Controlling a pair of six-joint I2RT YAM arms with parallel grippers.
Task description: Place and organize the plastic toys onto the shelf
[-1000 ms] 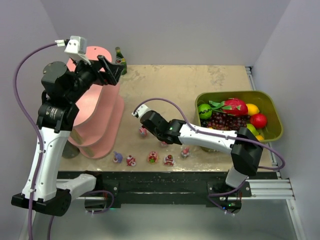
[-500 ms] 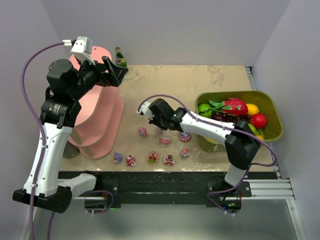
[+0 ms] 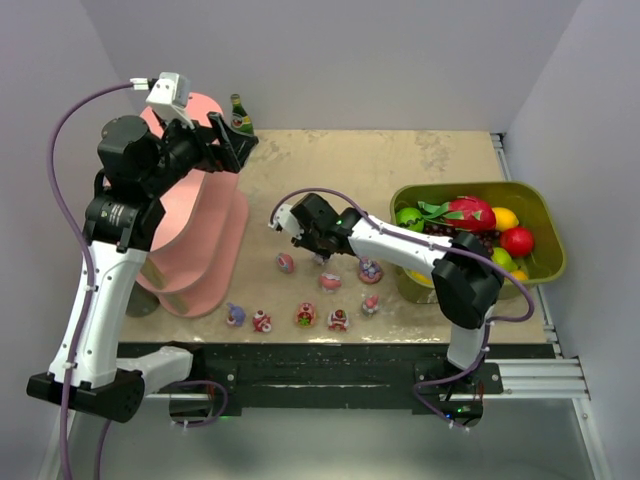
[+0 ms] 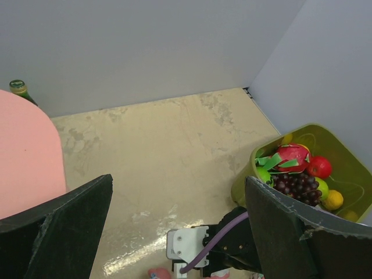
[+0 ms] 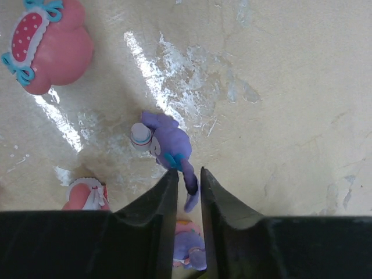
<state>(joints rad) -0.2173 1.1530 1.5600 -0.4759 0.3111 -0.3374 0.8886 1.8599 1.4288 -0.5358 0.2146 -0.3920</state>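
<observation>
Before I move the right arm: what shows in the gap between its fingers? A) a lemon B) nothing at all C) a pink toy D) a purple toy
D: in the right wrist view, part of the purple toy reaches into the narrow gap between the fingers of the right gripper, while the pink toy lies well off to one side.

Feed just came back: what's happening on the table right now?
The right gripper is down at the table, its nearly closed fingers around one end of a purple toy; a firm grip isn't clear. The left gripper hangs wide open and empty beside the top of the pink shelf. The other toys sit on the table.
</observation>
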